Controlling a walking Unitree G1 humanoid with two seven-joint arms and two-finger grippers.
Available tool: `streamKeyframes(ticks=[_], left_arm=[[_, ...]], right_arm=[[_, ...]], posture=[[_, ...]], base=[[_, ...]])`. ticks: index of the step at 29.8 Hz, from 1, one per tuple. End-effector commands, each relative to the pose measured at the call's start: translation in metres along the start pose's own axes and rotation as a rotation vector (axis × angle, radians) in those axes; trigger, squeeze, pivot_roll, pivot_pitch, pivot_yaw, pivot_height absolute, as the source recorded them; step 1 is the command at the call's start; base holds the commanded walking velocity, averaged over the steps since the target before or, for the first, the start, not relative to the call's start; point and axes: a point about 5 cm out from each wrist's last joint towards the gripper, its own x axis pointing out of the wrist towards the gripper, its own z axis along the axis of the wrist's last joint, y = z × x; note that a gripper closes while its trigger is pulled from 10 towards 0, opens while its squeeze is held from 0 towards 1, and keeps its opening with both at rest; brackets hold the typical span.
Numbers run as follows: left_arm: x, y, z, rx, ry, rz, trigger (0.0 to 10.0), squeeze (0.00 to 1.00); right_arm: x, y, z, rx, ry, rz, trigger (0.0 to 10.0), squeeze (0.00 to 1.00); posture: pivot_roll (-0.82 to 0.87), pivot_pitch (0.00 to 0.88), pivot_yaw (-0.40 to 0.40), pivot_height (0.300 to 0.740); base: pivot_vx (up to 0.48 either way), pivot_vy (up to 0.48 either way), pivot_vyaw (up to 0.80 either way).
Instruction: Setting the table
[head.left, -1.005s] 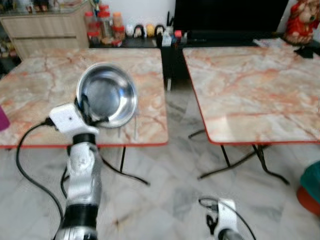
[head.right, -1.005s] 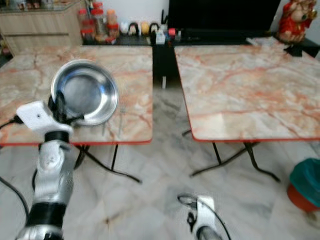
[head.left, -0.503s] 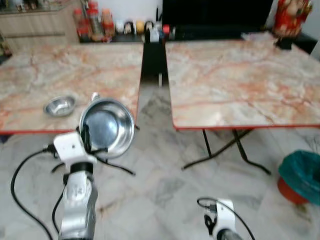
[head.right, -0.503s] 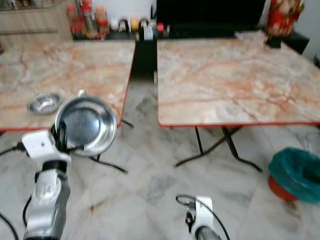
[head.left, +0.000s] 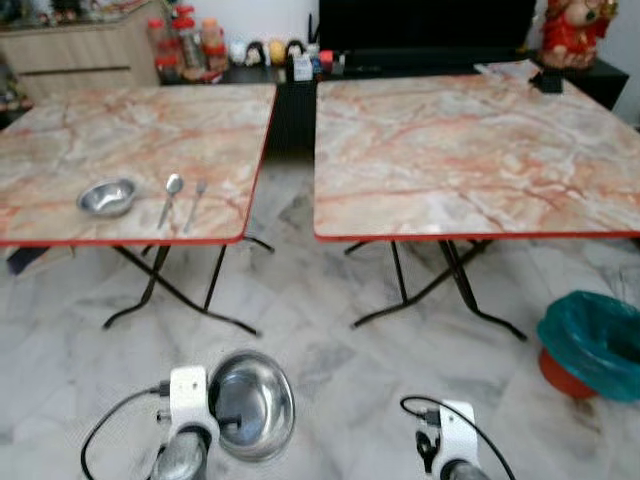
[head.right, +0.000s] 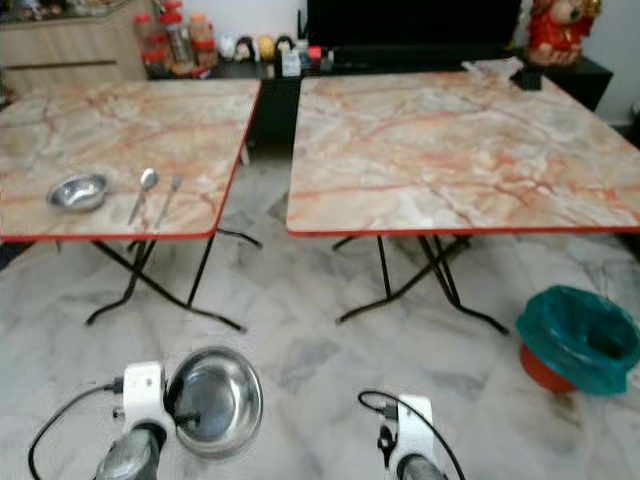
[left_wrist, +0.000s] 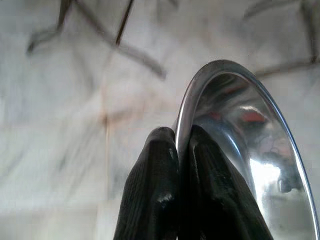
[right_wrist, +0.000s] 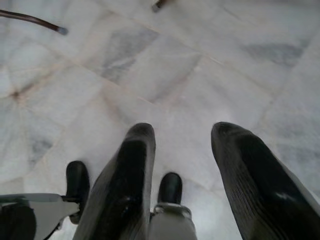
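Nearest the robot, low over the marble floor, the left claw pinches the rim of a large steel bowl between its two black fingers, the bowl tilted with its hollow facing upward. To the right, the right claw hangs idle with its fingers spread wide and nothing in them. Farther off stand two marble-patterned folding counters: the left counter carries a small steel bowl, with a spoon and a fork lying side by side just right of it near the front edge; the right counter has a small black object at its far right corner. A teal-lined bin sits on the floor at right. The grip is a thin pinch on a smooth rim, so the bowl could likely swivel or slip free while walking, and clip the counter edge if raised too late.
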Motion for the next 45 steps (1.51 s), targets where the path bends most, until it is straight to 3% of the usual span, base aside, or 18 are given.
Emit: streamKeyframes(ticks=[1, 3, 7, 12, 15, 17, 20, 21, 22, 23, 26, 29, 45], left_arm=[[0.000, 0.003, -0.016, -0.017, 0.110, 0.006, 10.0, 0.00], [-0.003, 0.007, -0.030, 0.005, 0.202, 0.037, 10.0, 0.00], [-0.007, 0.012, -0.040, -0.007, 0.266, 0.070, 10.0, 0.00], [-0.005, 0.019, -0.037, -0.142, 0.254, 0.134, 10.0, 0.00], [-0.001, 0.019, -0.029, -0.329, 0.209, 0.145, 10.0, 0.00], [0.000, 0.022, -0.029, -0.522, 0.209, 0.178, 10.0, 0.00], [0.000, 0.022, -0.029, -0.541, 0.211, 0.182, 10.0, 0.00], [-0.002, 0.031, -0.032, -0.766, 0.191, 0.256, 10.0, 0.00], [-0.002, 0.031, -0.032, -0.766, 0.191, 0.256, 10.0, 0.00], [-0.003, 0.034, -0.033, -0.871, 0.178, 0.290, 10.0, 0.00], [-0.003, 0.037, -0.033, -0.873, 0.171, 0.302, 10.0, 0.00], [-0.005, 0.039, -0.035, -0.769, 0.189, 0.307, 10.0, 0.00], [-0.010, 0.041, -0.044, -0.733, 0.213, 0.319, 10.0, 0.00]], right_arm=[[0.001, 0.002, 0.004, 0.005, -0.010, 0.003, 10.0, 0.00], [0.001, 0.002, 0.005, 0.007, -0.013, 0.003, 10.0, 0.00], [0.002, 0.002, 0.006, 0.009, -0.014, 0.002, 10.0, 0.00], [0.001, 0.000, 0.007, 0.019, -0.020, -0.008, 10.0, 0.00], [0.001, -0.002, 0.007, 0.024, -0.018, -0.015, 10.0, 0.00], [0.001, -0.003, 0.007, 0.024, -0.017, -0.017, 10.0, 0.00], [0.001, -0.003, 0.007, 0.024, -0.017, -0.017, 10.0, 0.00], [0.002, -0.003, 0.009, 0.025, -0.021, -0.018, 10.0, 0.00], [0.002, -0.003, 0.009, 0.025, -0.021, -0.018, 10.0, 0.00], [0.002, -0.003, 0.010, 0.025, -0.023, -0.018, 10.0, 0.00], [0.002, -0.003, 0.011, 0.025, -0.026, -0.016, 10.0, 0.00], [0.002, -0.002, 0.012, 0.021, -0.026, -0.012, 10.0, 0.00], [0.001, -0.004, 0.008, 0.011, -0.014, -0.019, 10.0, 0.00]], posture=[[0.08, 0.027, 0.026, 0.740], [0.08, 0.027, 0.026, 0.740], [0.08, 0.027, 0.026, 0.740], [0.05, 0.019, 0.034, 0.740], [0.05, 0.017, 0.031, 0.740], [0.05, 0.016, 0.029, 0.740], [0.05, 0.016, 0.029, 0.740], [0.05, 0.014, 0.028, 0.740], [0.05, 0.014, 0.028, 0.740], [0.05, 0.012, 0.027, 0.740], [0.05, 0.012, 0.026, 0.740], [0.05, 0.012, 0.026, 0.740], [0.04, 0.018, 0.030, 0.740]], base=[[0.000, 0.000, 0.00], [0.000, 0.000, 0.00], [0.000, 0.000, 0.00], [0.000, 0.000, 0.00], [0.000, 0.000, 0.00], [0.000, 0.000, 0.00], [0.000, 0.000, 0.00], [0.000, 0.000, 0.00], [0.000, 0.000, 0.00], [0.000, 0.000, 0.00], [0.000, 0.000, 0.00], [0.000, 0.000, 0.00], [0.325, 0.000, 0.00]])
